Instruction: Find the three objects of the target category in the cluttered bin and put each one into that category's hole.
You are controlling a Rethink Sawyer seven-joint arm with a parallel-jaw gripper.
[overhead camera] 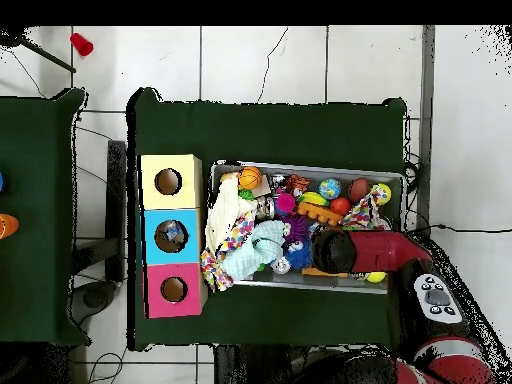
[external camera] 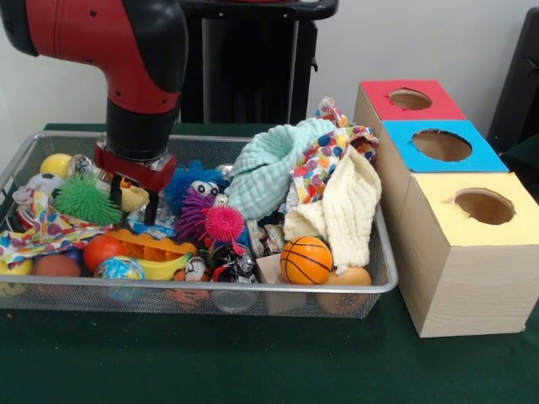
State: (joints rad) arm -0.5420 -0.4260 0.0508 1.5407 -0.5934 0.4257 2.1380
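Observation:
The wire mesh bin (external camera: 253, 287) is full of toys and cloths; it also shows in the overhead view (overhead camera: 392, 176). My gripper (external camera: 134, 200) hangs from the red and black arm (overhead camera: 370, 250) and reaches down into the bin's left part. Its jaws stand open around a yellowish toy, beside a green spiky ball (external camera: 84, 199). A wrinkly bluish-clear piece (external camera: 160, 220), perhaps a bottle, lies just under the gripper. No other bottle shows clearly. The red-topped box's hole (external camera: 410, 99) is at the far right, and it shows in the overhead view (overhead camera: 173, 290).
Blue-topped (external camera: 442, 145) and yellow-topped (external camera: 484, 206) boxes stand in a row with the red one. In the bin lie a mint cloth (external camera: 274, 164), a cream cloth (external camera: 345, 206), a small basketball (external camera: 306, 259), a purple fuzzy toy (external camera: 198, 206) and a pink spiky ball (external camera: 224, 225).

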